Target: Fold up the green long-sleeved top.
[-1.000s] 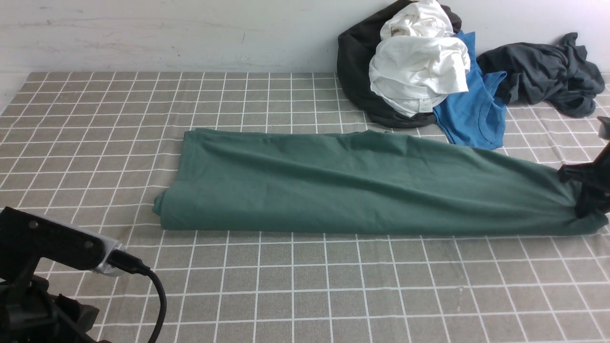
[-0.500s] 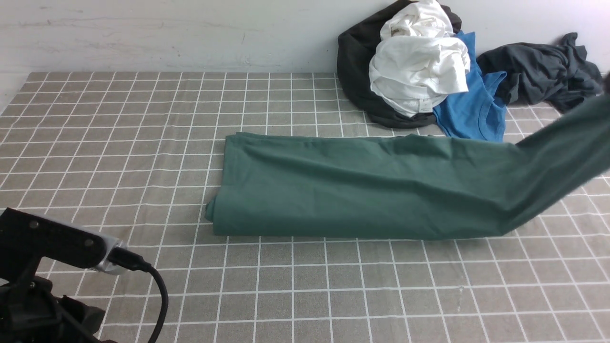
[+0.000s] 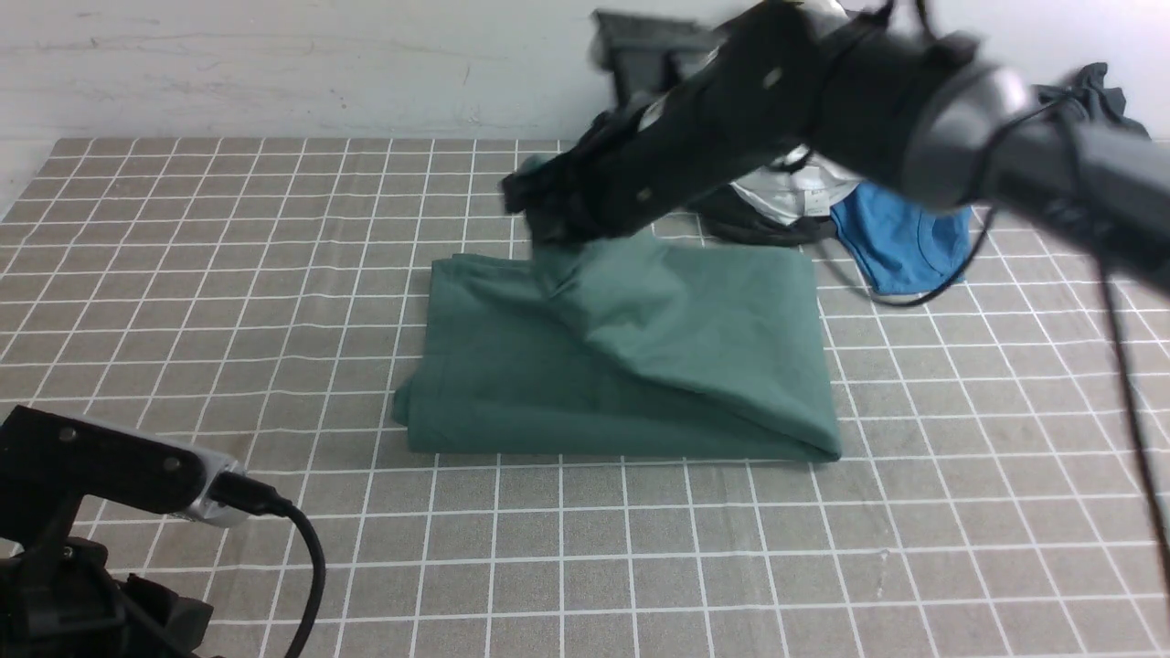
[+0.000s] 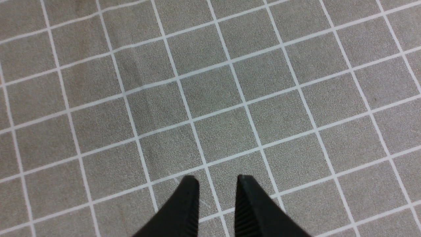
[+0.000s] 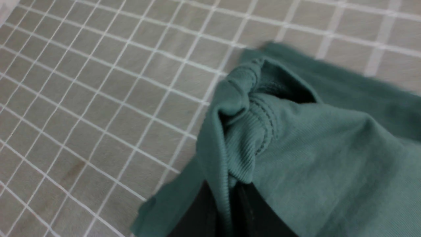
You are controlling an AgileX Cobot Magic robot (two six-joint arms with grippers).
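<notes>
1. The right tool [image 5: 225, 189] is pinching the dark green long-sleeved cotton top [image 3: 640, 366]. Its two black fingers [image 5: 200, 217] are pressing close together, and they are squeezing a bunched, ribbed edge of the top between them.
2. The black right arm [image 3: 823, 100] is reaching in from the right side. It is holding the pinched end up in the air, over the far left part of the top.
3. The lifted cloth is hanging down in a slope onto the rest of the top. The rest is lying flat in the middle of the counter [image 3: 274, 274], with one layer sitting on another.
4. The left tool [image 4: 217, 180] is hanging over a bare part of the counter, at the near left. Its two pointed fingers are standing a little apart. It is holding nothing.
5. A grey-brown cloth with thin white lines in squares is covering the whole counter.
6. A plain white wall [image 3: 274, 64] is standing behind the counter.
7. Other clothes are lying at the far right, by the wall: a bright blue garment [image 3: 900, 242], a crumpled dark grey garment [image 3: 1101, 100], a white garment [image 3: 791, 196] and a black garment [image 3: 745, 227]. The arm is hiding a big part of them.
</notes>
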